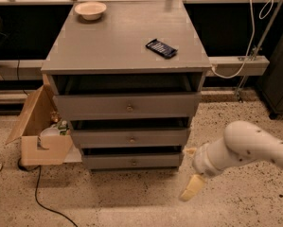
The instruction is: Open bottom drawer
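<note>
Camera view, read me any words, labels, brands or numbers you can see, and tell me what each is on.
No text can be read anywhere.
Dark packet on the cabinet top: print too blurred to read.
Cardboard box beside the cabinet: no legible marking.
Gripper, low to the right of the bottom drawer: no lettering.

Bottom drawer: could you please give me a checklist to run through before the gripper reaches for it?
1. Knob of the bottom drawer in view, nothing in front of it: ok.
2. Gripper lined up with that knob: not ok; it hangs low, to the right of the drawer front.
3. Fingers spread and holding nothing: ok.
4. Target is the lowest front, below the middle drawer: ok.
5. Cable on the floor lies left of the pull path: ok.
</note>
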`<state>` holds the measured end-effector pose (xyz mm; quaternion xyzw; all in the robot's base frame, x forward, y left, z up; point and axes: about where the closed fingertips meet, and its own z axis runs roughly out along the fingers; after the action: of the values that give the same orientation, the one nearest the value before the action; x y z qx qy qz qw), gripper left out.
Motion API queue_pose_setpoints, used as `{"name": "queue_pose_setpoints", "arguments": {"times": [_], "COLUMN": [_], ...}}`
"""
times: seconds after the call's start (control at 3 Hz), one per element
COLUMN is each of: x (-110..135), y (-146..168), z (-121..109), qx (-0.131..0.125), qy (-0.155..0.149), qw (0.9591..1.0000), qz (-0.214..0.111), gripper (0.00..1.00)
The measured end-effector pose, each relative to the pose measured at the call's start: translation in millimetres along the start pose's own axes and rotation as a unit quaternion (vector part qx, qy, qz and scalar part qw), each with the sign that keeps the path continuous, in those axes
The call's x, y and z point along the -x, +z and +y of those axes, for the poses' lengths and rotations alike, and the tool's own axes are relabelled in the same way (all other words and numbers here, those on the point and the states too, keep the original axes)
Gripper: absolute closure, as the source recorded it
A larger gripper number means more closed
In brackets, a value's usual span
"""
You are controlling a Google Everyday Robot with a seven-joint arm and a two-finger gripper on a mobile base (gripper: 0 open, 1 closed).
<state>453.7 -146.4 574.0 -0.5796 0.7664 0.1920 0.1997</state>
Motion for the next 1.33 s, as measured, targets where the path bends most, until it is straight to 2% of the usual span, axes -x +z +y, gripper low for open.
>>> {"name": "queue_pose_setpoints", "arguments": {"times": [0.33,0.67,1.0,1.33], "x": [-2.5,-0.2,-0.2,-9.8], "y": [48.4,50.0,50.0,62.9], "z": [-8.8,-19.6,-19.6,-24.5], "qx": [-0.024,-0.045,-0.045,-0.041], "qy": [-0.002,0.0,0.0,0.006], "qw": [0.9995,0.9987,0.9987,0.9984], "qz": [-0.02,-0.026,-0.026,-0.037], "gripper": [0.0,0.0,0.0,0.0]}}
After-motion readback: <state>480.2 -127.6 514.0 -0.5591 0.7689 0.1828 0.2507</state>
